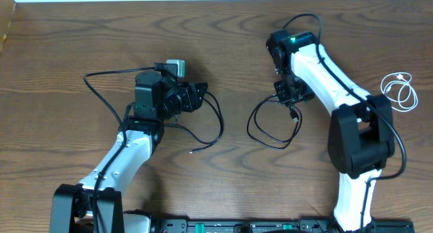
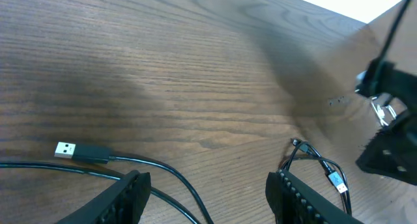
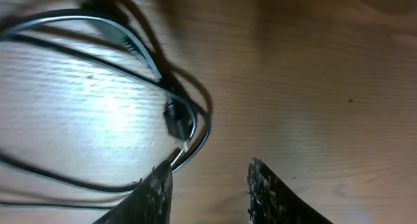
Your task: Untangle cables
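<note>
Cables (image 2: 91,154) on table (image 1: 67,43) — lying apart | left hand (image 2: 210,182) released | right hand (image 3: 210,170) released — empty

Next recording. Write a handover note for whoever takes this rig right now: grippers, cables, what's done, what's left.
Left gripper: open, empty, above the first black cable.
Right gripper: open, empty; the second black cable lies looped beside its fingers.
White cable: coiled alone, far right.
Done: all three cables appear to lie apart.
Left: probably straightening both black loops; small knots can't be ruled out.
</note>
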Tool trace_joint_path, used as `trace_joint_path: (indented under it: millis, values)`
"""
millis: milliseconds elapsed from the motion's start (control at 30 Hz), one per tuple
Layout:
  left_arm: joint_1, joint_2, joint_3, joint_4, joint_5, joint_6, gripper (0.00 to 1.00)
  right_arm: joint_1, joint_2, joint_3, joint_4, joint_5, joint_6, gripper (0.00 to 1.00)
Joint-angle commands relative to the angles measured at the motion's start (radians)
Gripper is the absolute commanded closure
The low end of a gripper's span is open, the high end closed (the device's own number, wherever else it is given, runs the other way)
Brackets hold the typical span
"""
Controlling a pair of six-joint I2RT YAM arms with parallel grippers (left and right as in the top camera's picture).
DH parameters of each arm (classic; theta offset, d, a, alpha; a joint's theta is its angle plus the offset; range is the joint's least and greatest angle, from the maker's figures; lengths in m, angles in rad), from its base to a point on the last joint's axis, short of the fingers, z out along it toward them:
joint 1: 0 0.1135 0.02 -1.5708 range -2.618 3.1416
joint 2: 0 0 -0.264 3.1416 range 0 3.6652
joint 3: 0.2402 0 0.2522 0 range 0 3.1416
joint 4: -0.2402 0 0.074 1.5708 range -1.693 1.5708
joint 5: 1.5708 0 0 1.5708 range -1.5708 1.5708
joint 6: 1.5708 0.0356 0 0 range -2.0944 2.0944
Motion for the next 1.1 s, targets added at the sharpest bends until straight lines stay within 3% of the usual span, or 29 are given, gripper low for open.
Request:
trace_joint_path:
  millis: [0,1067]
  values:
    - [0.0,0.002,0.017,0.002,-0.011,0.023,0.38,-0.021,0.041,-0.004,-0.001,0.035,0.0,0.66]
    - [0.0,0.002,0.017,0.002,-0.014,0.024,0.38,-0.07,0.069,-0.109,0.137,-0.143,-0.06,0.65]
